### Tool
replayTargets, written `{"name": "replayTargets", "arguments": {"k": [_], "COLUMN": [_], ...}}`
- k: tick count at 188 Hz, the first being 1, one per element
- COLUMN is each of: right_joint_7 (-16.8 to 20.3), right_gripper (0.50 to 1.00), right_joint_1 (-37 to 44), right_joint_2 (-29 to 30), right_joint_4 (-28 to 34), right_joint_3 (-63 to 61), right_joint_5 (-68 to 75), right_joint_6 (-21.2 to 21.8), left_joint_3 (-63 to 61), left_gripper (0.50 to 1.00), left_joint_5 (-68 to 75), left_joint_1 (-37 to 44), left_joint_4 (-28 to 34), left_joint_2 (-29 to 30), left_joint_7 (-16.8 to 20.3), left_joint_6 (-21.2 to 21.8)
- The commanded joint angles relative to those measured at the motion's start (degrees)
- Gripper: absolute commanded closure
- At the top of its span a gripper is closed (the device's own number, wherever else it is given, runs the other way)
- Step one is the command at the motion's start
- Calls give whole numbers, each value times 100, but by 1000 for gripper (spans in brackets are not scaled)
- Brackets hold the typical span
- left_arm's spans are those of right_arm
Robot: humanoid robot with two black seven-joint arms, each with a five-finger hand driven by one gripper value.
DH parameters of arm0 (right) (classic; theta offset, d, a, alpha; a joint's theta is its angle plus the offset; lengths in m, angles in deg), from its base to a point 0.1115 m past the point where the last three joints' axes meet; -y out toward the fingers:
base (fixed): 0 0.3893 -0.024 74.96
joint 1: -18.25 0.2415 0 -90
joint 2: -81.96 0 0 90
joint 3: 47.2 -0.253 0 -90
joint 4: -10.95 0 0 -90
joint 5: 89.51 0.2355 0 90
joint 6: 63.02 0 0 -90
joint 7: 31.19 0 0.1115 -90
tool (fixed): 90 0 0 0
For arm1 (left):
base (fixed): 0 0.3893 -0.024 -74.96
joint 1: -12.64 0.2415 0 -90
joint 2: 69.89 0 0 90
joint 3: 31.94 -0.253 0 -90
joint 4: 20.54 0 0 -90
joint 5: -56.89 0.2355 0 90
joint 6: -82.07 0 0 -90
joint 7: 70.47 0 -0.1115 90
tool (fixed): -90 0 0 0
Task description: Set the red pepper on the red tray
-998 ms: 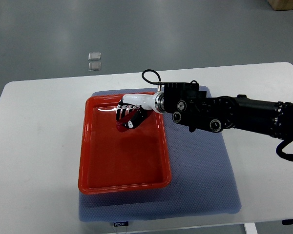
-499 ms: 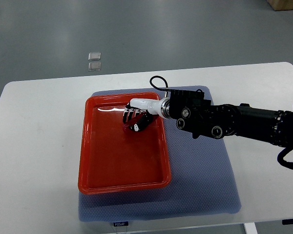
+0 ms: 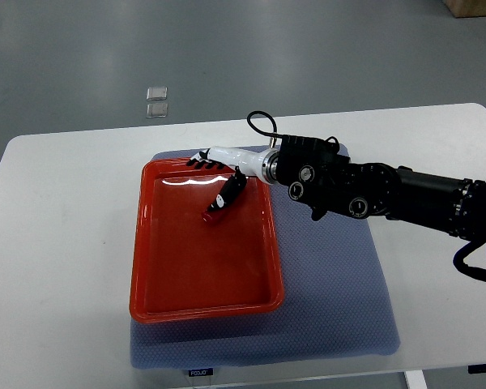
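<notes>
A red tray (image 3: pixel 202 259) is set on a blue mat (image 3: pixel 332 300), which is laid on a white table (image 3: pixel 57 243). The right arm (image 3: pixel 373 194) is reached in from the right edge of the picture, across the mat, so that its hand is held over the far right corner of the tray. The right hand (image 3: pixel 219 162) is seen with its fingers (image 3: pixel 201 163) spread out flat over the tray's far rim, and nothing is gripped in them. The thumb is pointed down toward the red pepper (image 3: pixel 219 208); whether the two are touching cannot be told. The red pepper is found inside the tray, in its far half toward the right side, lying on the tray floor just below the hand. Two small clear squares (image 3: pixel 156 101) are seen on the grey floor beyond the table.
</notes>
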Motion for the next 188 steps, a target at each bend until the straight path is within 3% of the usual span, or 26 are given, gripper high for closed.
{"name": "replayTargets", "arguments": {"k": [1, 84, 129, 159, 188], "right_joint_7": [-188, -628, -645, -926, -1023], "right_gripper": [619, 613, 603, 603, 603], "right_joint_1": [-68, -2151, -2722, -3021, -3092], "right_joint_2": [0, -97, -158, -229, -229], "right_joint_4": [0, 8, 8, 8, -36], "right_joint_3": [-1060, -5323, -5745, -5754, -5780], "right_joint_5": [136, 2307, 3406, 3644, 3661], "right_joint_6": [-19, -28, 60, 341, 350], "left_joint_3": [0, -18, -18, -9, -9], "left_gripper": [500, 500, 500, 500, 500], "left_joint_5": [0, 0, 0, 0, 0], "left_joint_1": [-1, -1, -1, -1, -1], "left_joint_4": [0, -9, 0, 0, 0], "left_joint_2": [0, 0, 0, 0, 0], "left_joint_7": [0, 0, 0, 0, 0], "left_joint_6": [0, 0, 0, 0, 0]}}
